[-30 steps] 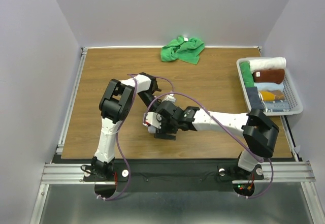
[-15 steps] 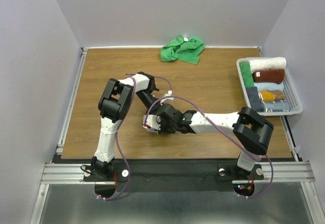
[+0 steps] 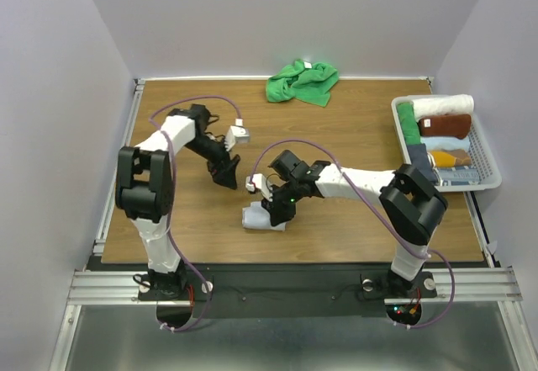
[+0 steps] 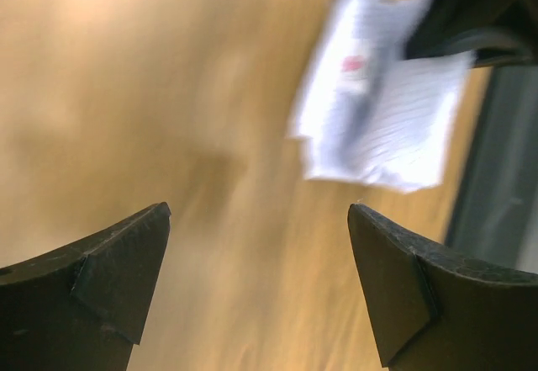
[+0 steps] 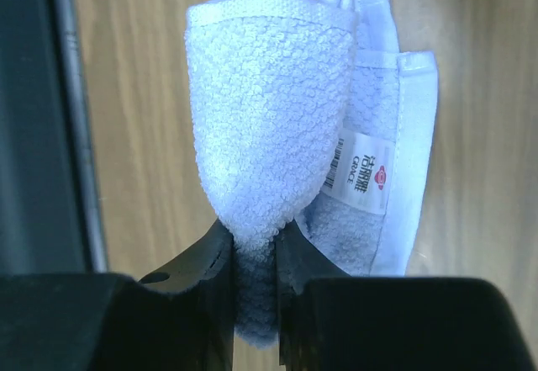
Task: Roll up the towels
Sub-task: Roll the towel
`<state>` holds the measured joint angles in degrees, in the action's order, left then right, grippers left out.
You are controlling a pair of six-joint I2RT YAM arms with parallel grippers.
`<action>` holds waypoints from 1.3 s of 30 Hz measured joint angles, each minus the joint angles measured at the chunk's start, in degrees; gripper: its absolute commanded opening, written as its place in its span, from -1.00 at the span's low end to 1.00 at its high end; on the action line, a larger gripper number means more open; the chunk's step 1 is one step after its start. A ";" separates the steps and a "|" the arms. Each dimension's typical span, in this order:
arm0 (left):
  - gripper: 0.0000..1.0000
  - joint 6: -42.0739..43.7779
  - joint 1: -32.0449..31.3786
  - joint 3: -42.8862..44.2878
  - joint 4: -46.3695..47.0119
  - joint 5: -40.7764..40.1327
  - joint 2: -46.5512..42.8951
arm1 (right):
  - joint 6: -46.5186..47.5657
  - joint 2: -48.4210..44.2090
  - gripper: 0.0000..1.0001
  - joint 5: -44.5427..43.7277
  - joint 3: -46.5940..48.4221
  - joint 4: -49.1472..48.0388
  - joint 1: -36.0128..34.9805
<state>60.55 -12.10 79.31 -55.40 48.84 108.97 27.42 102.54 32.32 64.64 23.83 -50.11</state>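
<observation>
1. Pale towel (image 3: 261,218): a loose roll in the lower centre of the top view, on the table (image 3: 353,135) close to its front rail. In the right wrist view the roll fills the upper centre, with its outer flap and label (image 5: 363,173) hanging free to the right.
2. Right gripper (image 5: 255,245): the jaws are nearly closed and pinch only the lower end of the roll. With so small a bite, a lift or drag could let the layers slide and the roll unwind, or the cloth could slip out.
3. The free flap is not tucked in, so the roll would probably spring open if it were released here.
4. Left gripper (image 3: 225,173): the fingers are spread wide and hold nothing. It sits up and left of the towel, apart from it, so the roll has no second support. A hasty return could strike the right arm.
5. Front rail: a push toward the bottom of the frame could carry the towel off the wood.
6. Green towel (image 3: 303,82): crumpled and unrolled at top centre, well apart from both grippers. The long reach raises the risk of a poor grasp.
7. Basket (image 3: 490,154): at the right edge and crowded with rolled towels, so a roll placed there could snag.
</observation>
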 measured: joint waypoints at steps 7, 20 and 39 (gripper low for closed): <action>0.97 -2.95 9.97 -11.93 16.09 -6.91 -17.92 | -3.02 8.68 -0.99 14.27 7.76 7.89 5.14; 0.97 -3.93 -26.08 -44.02 33.16 -24.39 -52.68 | -1.60 22.91 -0.99 29.38 18.86 21.86 9.99; -0.25 -7.37 -38.47 -45.20 46.36 -34.95 -35.19 | 3.74 28.30 -0.41 33.68 24.57 31.71 11.52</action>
<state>53.19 -50.57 34.11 -9.04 13.89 73.78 31.16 130.85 66.00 89.21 55.55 -38.59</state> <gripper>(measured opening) 0.477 0.242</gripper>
